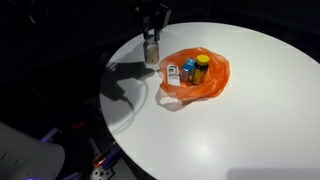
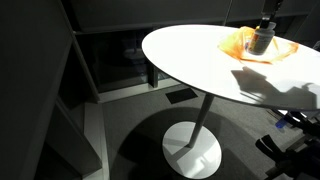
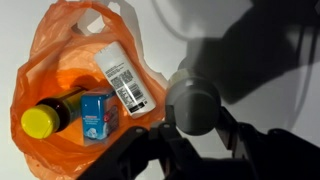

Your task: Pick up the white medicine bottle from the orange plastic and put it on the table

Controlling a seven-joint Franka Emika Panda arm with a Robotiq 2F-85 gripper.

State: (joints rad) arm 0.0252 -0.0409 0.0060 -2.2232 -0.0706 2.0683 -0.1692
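Note:
The orange plastic bag (image 1: pixel 205 85) lies on the round white table (image 1: pixel 250 130); it also shows in an exterior view (image 2: pixel 240 45) and the wrist view (image 3: pixel 40 90). On it lie a white labelled bottle (image 3: pixel 122 78) on its side (image 1: pixel 173 72), a blue box (image 3: pixel 96 117) and a yellow-capped bottle (image 3: pixel 42 120). My gripper (image 3: pixel 192 105) is just beside the bag, fingers closed against both sides of an upright bottle with a round pale cap (image 3: pixel 193 98), shaded grey. This bottle stands on or just above the table (image 1: pixel 152 50).
The arm's shadow falls across the table next to the bag (image 1: pixel 125 75). The table edge (image 1: pixel 105 105) is close to the gripper. The table stands on a pedestal base (image 2: pixel 192 150) over dark floor.

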